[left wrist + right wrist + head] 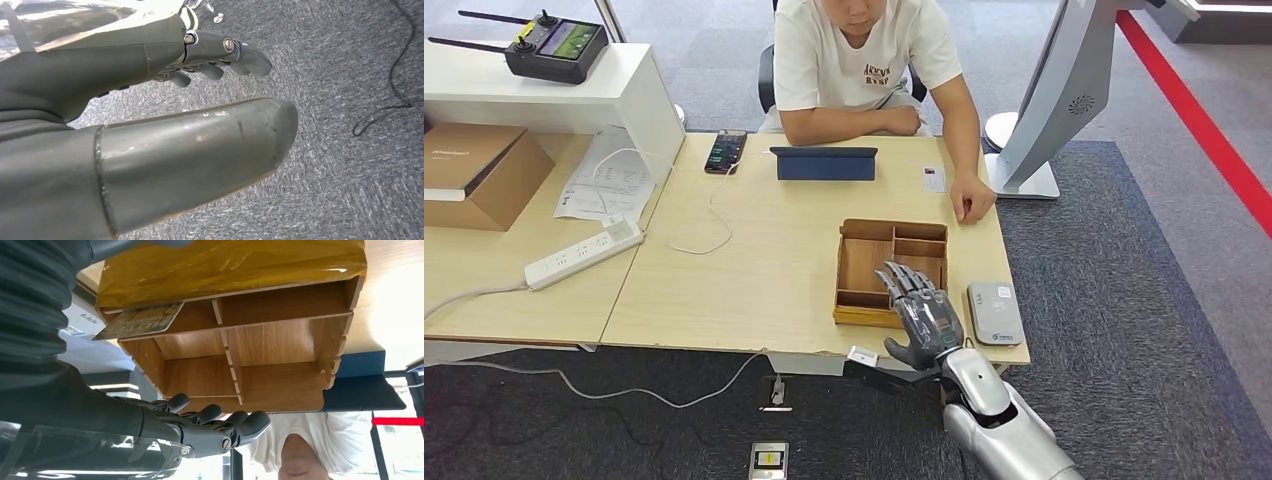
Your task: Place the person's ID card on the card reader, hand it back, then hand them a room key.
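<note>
Seemingly empty, the right hand [927, 318] hovers over the wooden tray [861, 308], fingers [215, 416] loosely extended and apart.

R hand [924, 315] raised, fingers [220, 422] extended, empty. L hand [150, 130] hanging, fingers loosely apart.

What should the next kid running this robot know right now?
Right hand: empty, fingers spread, over the near edge of the wooden tray.
Left hand: empty, hanging over the carpet.
Card reader: right of the tray, nothing on it.
A white card, likely the ID, lies by the person's hand.
A patterned card, maybe a room key, sits at the tray's near edge.
Done: the ID is perhaps already scanned and returned, but I cannot tell.
Left: pick a key from the tray and hand it over.
</note>
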Controlling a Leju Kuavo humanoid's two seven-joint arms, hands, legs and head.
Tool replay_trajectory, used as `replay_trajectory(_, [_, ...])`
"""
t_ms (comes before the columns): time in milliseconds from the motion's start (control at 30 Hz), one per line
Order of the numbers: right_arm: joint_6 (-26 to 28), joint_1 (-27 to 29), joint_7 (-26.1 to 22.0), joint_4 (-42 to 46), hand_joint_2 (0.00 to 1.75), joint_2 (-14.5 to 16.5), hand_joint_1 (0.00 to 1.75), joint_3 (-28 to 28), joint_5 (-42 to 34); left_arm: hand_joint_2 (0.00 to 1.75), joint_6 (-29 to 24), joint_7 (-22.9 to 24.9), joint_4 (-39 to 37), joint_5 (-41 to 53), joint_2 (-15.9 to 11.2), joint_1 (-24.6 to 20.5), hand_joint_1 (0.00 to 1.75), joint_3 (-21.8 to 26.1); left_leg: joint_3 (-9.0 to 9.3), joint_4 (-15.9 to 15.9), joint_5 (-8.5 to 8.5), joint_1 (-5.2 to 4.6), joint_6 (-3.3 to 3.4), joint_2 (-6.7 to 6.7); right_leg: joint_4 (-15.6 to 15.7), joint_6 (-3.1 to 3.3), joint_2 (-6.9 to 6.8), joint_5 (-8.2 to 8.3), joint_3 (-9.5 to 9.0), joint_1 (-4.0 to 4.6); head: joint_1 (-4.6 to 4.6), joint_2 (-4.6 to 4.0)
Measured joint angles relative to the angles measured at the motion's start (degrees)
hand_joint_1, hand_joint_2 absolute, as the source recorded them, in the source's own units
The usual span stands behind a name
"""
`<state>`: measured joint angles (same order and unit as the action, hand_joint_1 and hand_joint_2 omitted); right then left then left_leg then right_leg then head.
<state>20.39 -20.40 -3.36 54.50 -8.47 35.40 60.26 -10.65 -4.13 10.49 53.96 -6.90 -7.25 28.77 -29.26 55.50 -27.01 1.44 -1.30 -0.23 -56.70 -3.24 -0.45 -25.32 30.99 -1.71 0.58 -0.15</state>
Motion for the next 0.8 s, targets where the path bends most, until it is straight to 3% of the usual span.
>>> replay_trajectory(267, [1.63,-1.55,-0.56,-4.50,1.75,0.14,0.00,0.01,-1.07,0.00,-0.67,0.00,0.00,-0.04,0.14,0.05,0.00,0.06,0.01,0.01,0.00,0.00,0.00,0.00,0.00,0.00,0.00,0.00,0.00,0.00,0.01,0.00])
replay_trajectory(800, [3.30,-2.36,-1.43,-8.34,1.75,-2.50,0.00,-1.30,-3.83,0.00,-1.10,-0.02,0.00,0.01,0.30,0.06,0.00,0.11,0.01,0.01,0.00,0.00,0.00,0.00,0.00,0.00,0.00,0.01,0.00,0.00,0.00,0.00])
